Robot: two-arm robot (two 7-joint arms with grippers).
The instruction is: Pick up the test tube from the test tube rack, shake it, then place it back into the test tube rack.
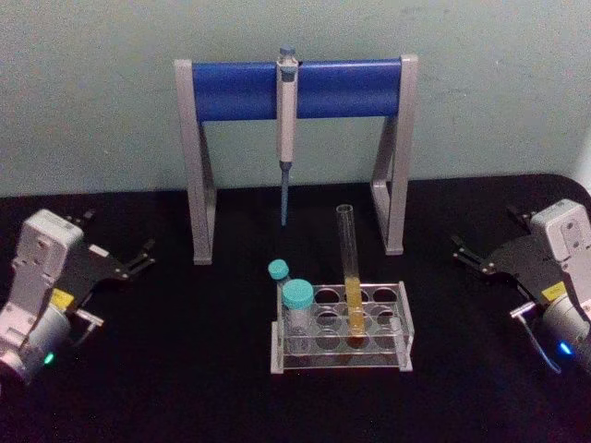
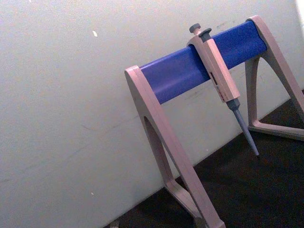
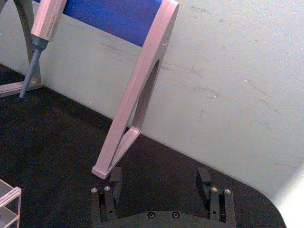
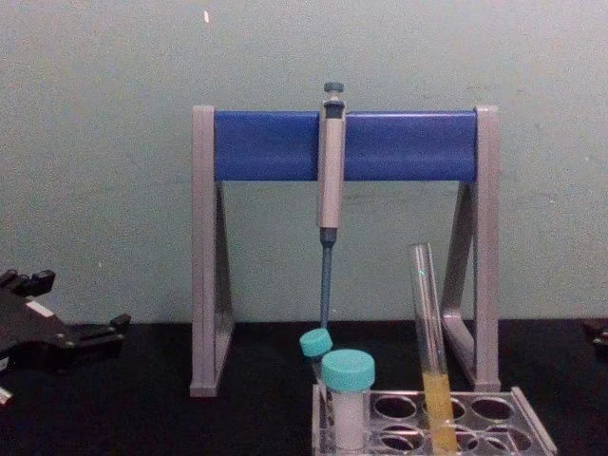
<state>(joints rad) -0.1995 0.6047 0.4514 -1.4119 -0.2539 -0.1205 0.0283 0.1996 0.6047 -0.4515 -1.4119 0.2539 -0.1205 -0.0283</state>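
The test tube (image 1: 350, 268) stands upright in a middle hole of the test tube rack (image 1: 404, 325), with yellow liquid in its lower part. In the chest view the test tube (image 4: 427, 323) leans slightly in the rack (image 4: 532, 432). My left gripper (image 1: 120, 233) rests open at the table's left, far from the rack; it also shows in the chest view, where the left gripper (image 4: 84, 302) holds nothing. My right gripper (image 1: 485, 229) sits open at the table's right. From its wrist, the right gripper (image 3: 159, 175) has nothing between its fingers.
Two teal-capped vials (image 1: 298, 309) stand at the rack's left end. Behind the rack rises a grey-legged stand with a blue crossbar (image 1: 240, 89), a pipette (image 1: 286, 120) hanging from its middle. Black tabletop lies open on both sides of the rack.
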